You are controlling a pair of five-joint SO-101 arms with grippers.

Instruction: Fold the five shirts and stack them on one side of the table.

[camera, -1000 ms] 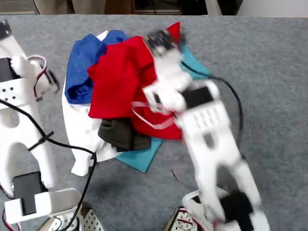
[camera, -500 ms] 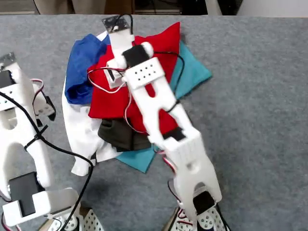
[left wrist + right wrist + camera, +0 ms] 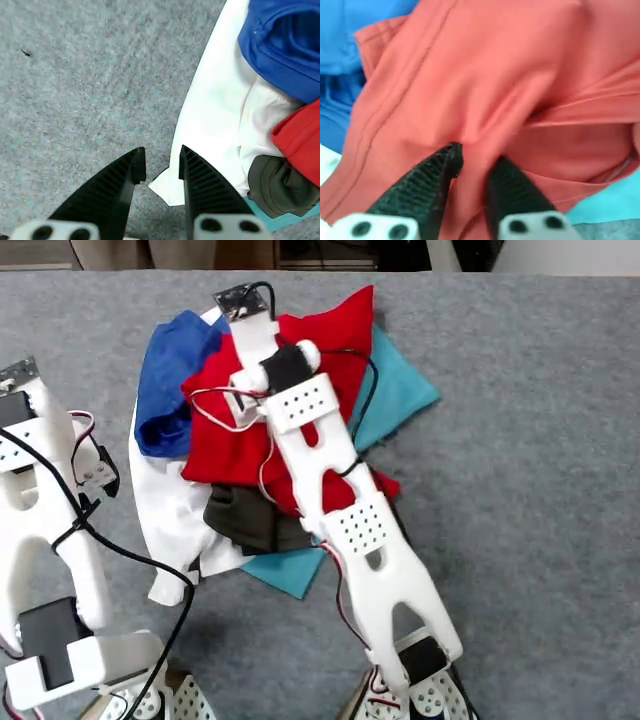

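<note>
Several shirts lie heaped on the grey table. A red shirt (image 3: 235, 430) (image 3: 520, 75) is on top, over a blue shirt (image 3: 170, 370) (image 3: 285, 45), a white shirt (image 3: 170, 505) (image 3: 215, 115), a dark shirt (image 3: 245, 520) (image 3: 275, 185) and a teal shirt (image 3: 400, 390) (image 3: 610, 205). My right gripper (image 3: 252, 340) (image 3: 472, 162) is down on the left part of the red shirt, narrowly open, with a red fold between its fingers. My left gripper (image 3: 102, 472) (image 3: 159, 165) hangs open over bare table beside the white shirt's edge, holding nothing.
The right arm (image 3: 340, 510) lies across the pile from the near edge. Bare grey table (image 3: 540, 440) spreads to the right of the heap. A narrower strip of it (image 3: 75, 75) lies to the left. The left arm's base and cables (image 3: 70, 640) stand at the near left corner.
The right arm has swung left across the pile and stretched out, so its gripper now sits over the left part of the red shirt. The left arm has come down lower.
</note>
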